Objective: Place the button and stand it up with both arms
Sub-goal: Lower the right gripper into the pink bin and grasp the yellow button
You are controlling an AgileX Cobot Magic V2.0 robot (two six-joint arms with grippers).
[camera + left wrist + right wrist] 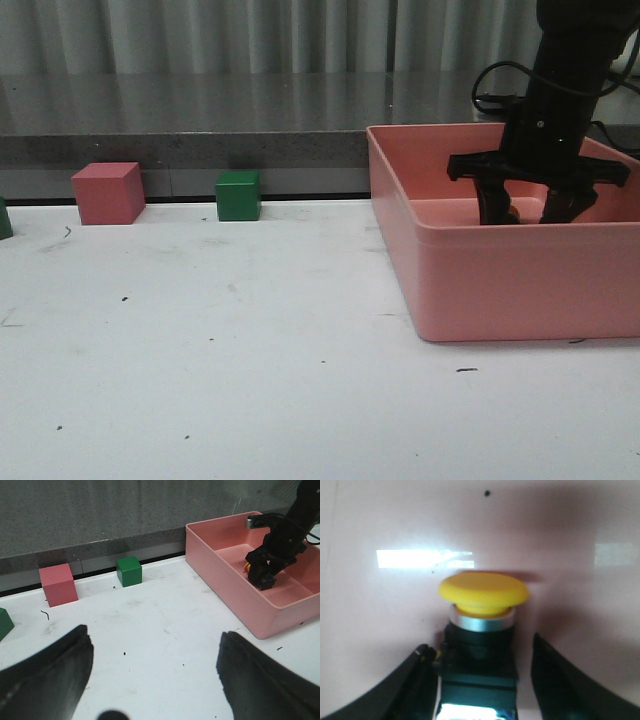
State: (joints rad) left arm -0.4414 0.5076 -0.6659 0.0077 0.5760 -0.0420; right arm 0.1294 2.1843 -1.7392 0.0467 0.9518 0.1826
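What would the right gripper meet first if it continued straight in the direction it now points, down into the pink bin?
Most likely the button: its dark base lies between the open fingers of the right gripper, inside the pink bin. Whether the fingers touch it already is unclear.

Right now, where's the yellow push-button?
The push-button lies inside the pink bin on the table's right side, between the right gripper's fingers.
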